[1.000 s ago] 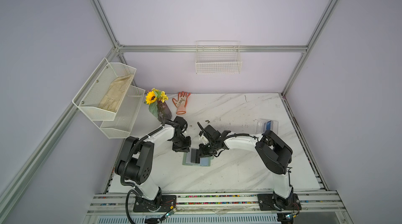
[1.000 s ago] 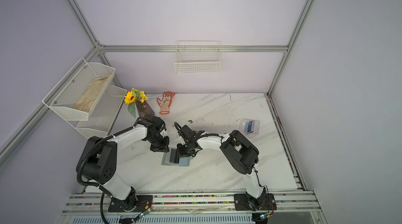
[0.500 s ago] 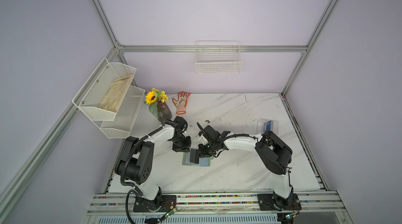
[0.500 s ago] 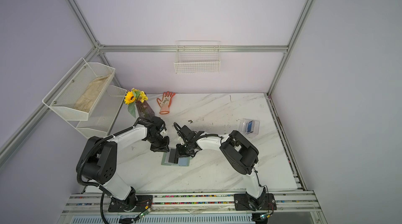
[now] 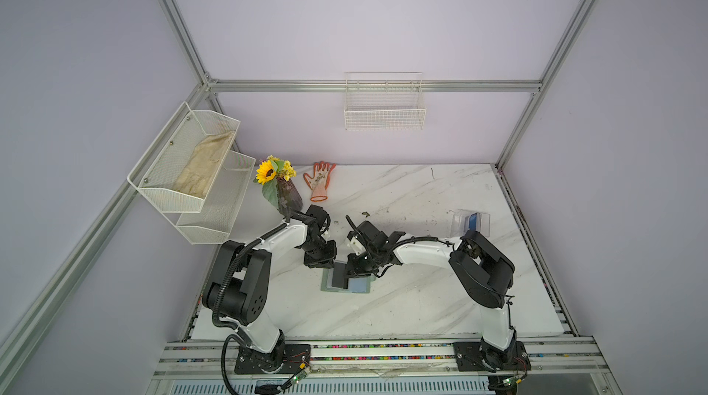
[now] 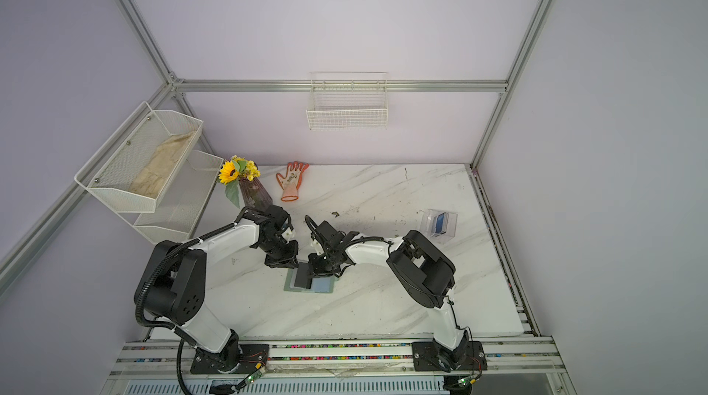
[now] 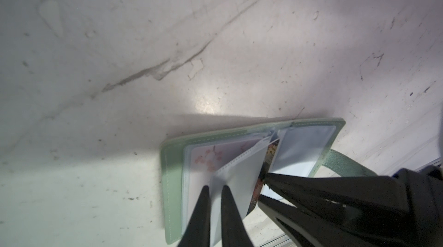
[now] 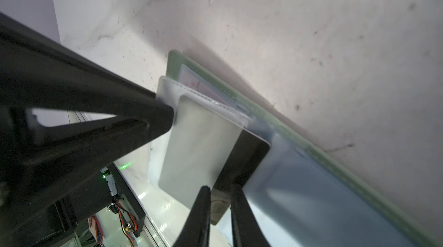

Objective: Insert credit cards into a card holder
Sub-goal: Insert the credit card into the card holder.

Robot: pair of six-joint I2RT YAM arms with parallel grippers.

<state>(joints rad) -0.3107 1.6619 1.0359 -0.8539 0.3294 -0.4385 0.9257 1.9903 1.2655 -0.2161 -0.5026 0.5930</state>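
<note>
Left end effector (image 7: 215, 188) pinched a sleeve (image 7: 239, 169); right end effector (image 8: 220, 187) clamped the black card (image 8: 247, 154); tilted, it might snag ahead.

Barely any change shows; the black card (image 5: 339, 276) has edged slightly further across the card holder (image 5: 325, 289).

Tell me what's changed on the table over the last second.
The black card has edged slightly further across the card holder. The left claw still pinches a clear sleeve of the open card holder, and the right claw still holds the black card at that sleeve.
</note>
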